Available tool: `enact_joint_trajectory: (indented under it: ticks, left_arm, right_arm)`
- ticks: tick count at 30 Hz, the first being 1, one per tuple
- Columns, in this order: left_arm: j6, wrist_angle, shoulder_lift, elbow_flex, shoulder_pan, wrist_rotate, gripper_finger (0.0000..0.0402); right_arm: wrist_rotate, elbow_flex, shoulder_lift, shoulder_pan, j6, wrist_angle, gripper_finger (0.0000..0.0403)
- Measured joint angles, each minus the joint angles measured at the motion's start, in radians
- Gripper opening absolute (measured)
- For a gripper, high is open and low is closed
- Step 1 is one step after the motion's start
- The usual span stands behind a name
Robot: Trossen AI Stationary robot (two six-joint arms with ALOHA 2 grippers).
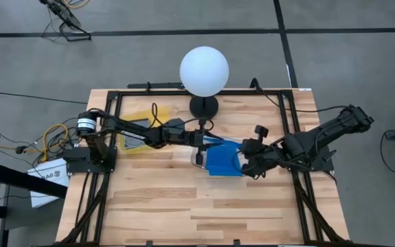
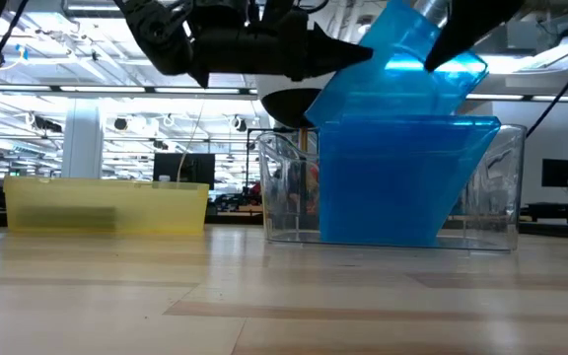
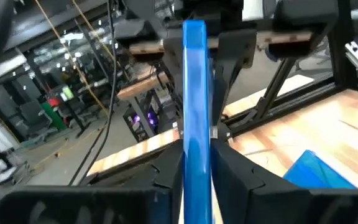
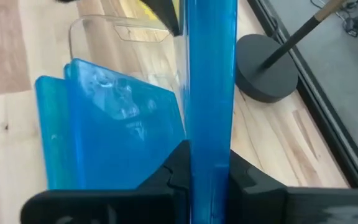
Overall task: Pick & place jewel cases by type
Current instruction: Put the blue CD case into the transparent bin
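Observation:
Several bright blue jewel cases (image 1: 221,165) stand on edge, leaning, in the clear plastic tray (image 2: 496,197) at mid-table. Above them another blue case (image 2: 397,54) is tilted in the air. My left gripper (image 1: 199,143) reaches in from the table's left and my right gripper (image 1: 247,165) from the right. Each is shut on a blue case seen edge-on in its wrist view. Whether both hold the same case I cannot tell. A grey case shows in the yellow tray. My left gripper (image 3: 196,146) pinches a blue jewel case between its two fingers across the flat faces, near one edge (image 3: 194,124). The fingers come roughly level from the table's left. The case stands on edge, lifted over the clear tray. My right gripper (image 4: 209,158) pinches a blue jewel case by its flat faces near one edge (image 4: 210,124). The fingers slant down from the table's right. The case stands on edge above the cases in the clear tray (image 4: 123,31), clear of the table.
A yellow shallow tray (image 1: 139,134) sits left of the clear tray, under the left arm. A lamp with a white globe (image 1: 204,71) and a round black base (image 1: 204,106) stands behind the trays. Black frame rails (image 1: 295,137) run along the table's sides. Bare wood lies toward the near edge.

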Motion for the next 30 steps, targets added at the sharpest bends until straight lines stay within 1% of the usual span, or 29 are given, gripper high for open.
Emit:
enact_joint_trajectory:
  ticks: [6, 10, 13, 15, 18, 20, 25, 30]
  left_arm:
    - [0.005, -0.144, -0.098, -0.001, -0.014, -0.067, 0.0112]
    - [0.002, -0.289, -0.176, -0.001, -0.024, -0.089, 0.0141]
    - [0.002, -0.414, -0.245, -0.001, -0.034, -0.099, 0.0156]
    - [-0.001, -0.506, -0.288, -0.001, -0.041, -0.110, 0.0162]
    - [-0.039, -0.598, -0.334, -0.002, -0.054, -0.155, 0.0166]
    - [-0.057, -0.654, -0.361, -0.002, -0.061, -0.191, 0.0166]
    - [-0.098, -0.738, -0.378, -0.002, -0.074, -0.287, 0.0166]
    - [-0.151, -0.857, -0.386, -0.002, -0.085, -0.372, 0.0166]
  right_arm:
    - [-0.032, 0.085, -0.001, 0.024, 0.006, -0.083, 0.0024]
    - [-0.071, 0.162, 0.035, 0.030, 0.006, -0.169, 0.0024]
    - [-0.134, 0.257, 0.101, 0.030, 0.003, -0.284, 0.0024]
    - [-0.163, 0.337, 0.171, 0.024, 0.001, -0.389, 0.0024]
    - [-0.182, 0.471, 0.278, 0.018, 0.001, -0.564, 0.0024]
    - [-0.178, 0.561, 0.347, 0.017, 0.000, -0.637, 0.0025]
    - [-0.197, 0.724, 0.433, 0.017, -0.040, -0.641, 0.0025]
    - [-0.203, 0.812, 0.503, -0.004, 0.034, -0.641, 0.0025]
